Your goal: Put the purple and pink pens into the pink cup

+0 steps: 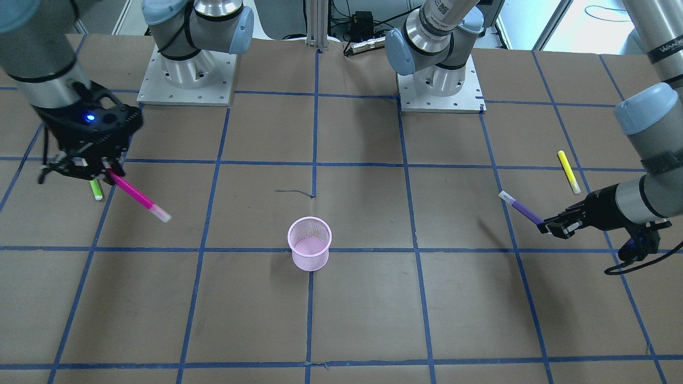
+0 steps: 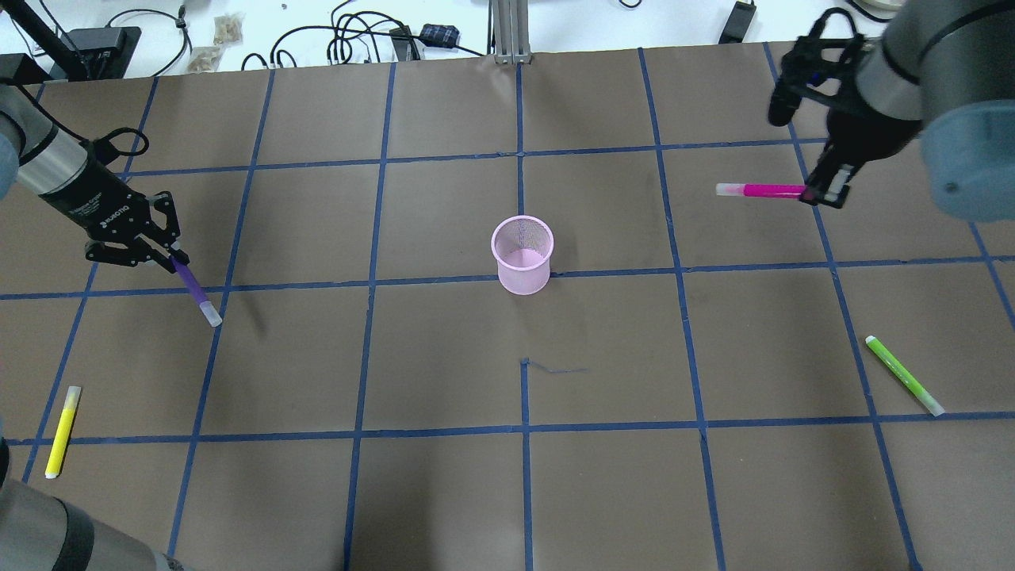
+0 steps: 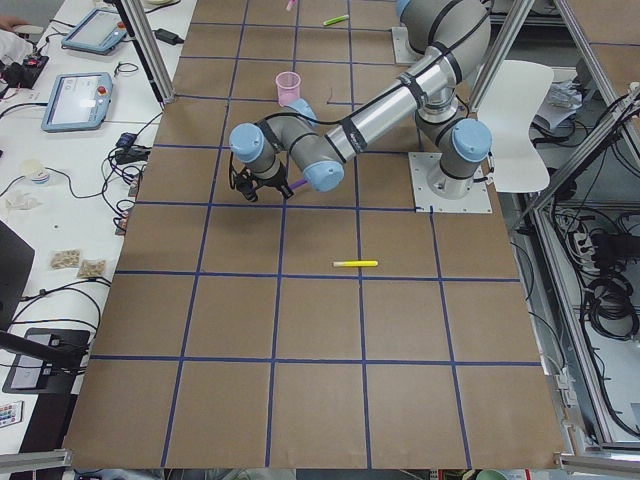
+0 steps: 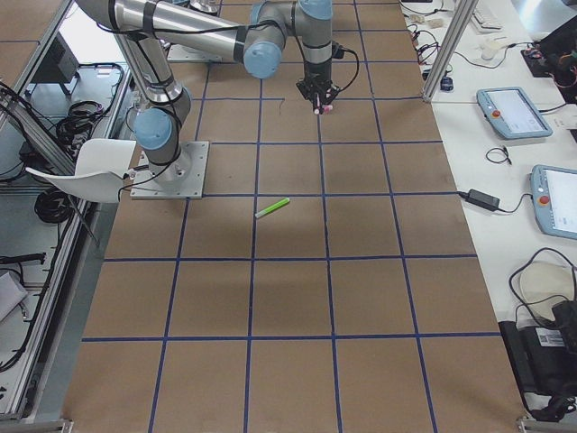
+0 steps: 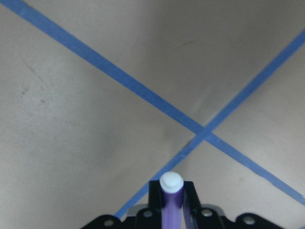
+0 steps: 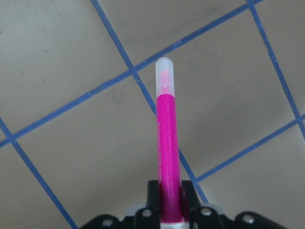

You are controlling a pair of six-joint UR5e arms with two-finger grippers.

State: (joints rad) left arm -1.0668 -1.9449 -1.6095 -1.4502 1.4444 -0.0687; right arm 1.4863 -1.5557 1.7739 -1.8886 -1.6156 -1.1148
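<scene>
The pink mesh cup [image 2: 522,254] stands upright and empty at the table's middle; it also shows in the front view [image 1: 309,243]. My left gripper [image 2: 168,258] is shut on the purple pen [image 2: 194,290], held above the table far left of the cup, its white cap pointing wide of the cup. The pen also shows in the front view [image 1: 522,208] and the left wrist view [image 5: 172,200]. My right gripper [image 2: 821,193] is shut on the pink pen [image 2: 761,190], held level far right of the cup, clear cap toward the cup; the pen also shows in the front view [image 1: 137,197] and the right wrist view [image 6: 167,138].
A yellow pen [image 2: 62,431] lies on the table near my left side. A green pen [image 2: 904,375] lies on the table at my right. Brown paper with a blue tape grid [image 2: 523,277] covers the table. Both arm bases [image 1: 187,74] stand at my edge.
</scene>
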